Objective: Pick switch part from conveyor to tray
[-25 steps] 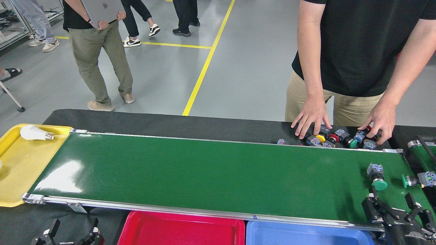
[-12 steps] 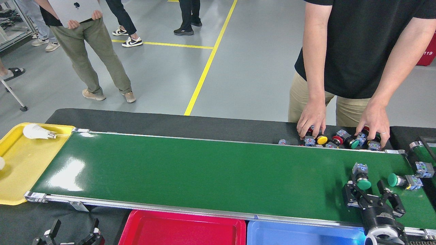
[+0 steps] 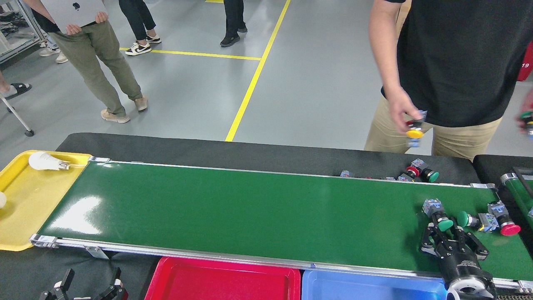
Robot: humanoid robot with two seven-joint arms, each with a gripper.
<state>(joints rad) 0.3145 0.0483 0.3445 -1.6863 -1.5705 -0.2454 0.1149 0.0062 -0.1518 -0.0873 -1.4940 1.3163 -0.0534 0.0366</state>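
Observation:
The conveyor [image 3: 250, 212] is a wide glossy green belt with silver rails. Three switch parts lie at its right end: a green-capped one [image 3: 437, 213], a second green-capped one [image 3: 472, 219] and a red-capped one [image 3: 504, 221]. My right gripper [image 3: 446, 231] reaches in from the near rail, its fingers drawn in on the green cap of the first switch part. My left gripper [image 3: 88, 280] hangs low at the bottom left, off the belt, fingers spread and empty. A red tray [image 3: 220, 283] and a blue tray [image 3: 366, 287] sit against the near rail.
A person stands behind the belt's right end, one hand [image 3: 399, 110] holding a yellow-capped switch. More switch parts [image 3: 418, 173] lie on the black table by the far rail. A yellow tray [image 3: 25, 208] with a bulb [image 3: 43, 161] sits at the left end. A second belt [image 3: 518, 191] is at far right.
My right gripper's fingers have narrowed onto the first green cap. The other parts rode left and a red-capped one arrived. The person's hands lifted off the pile, carrying switches.

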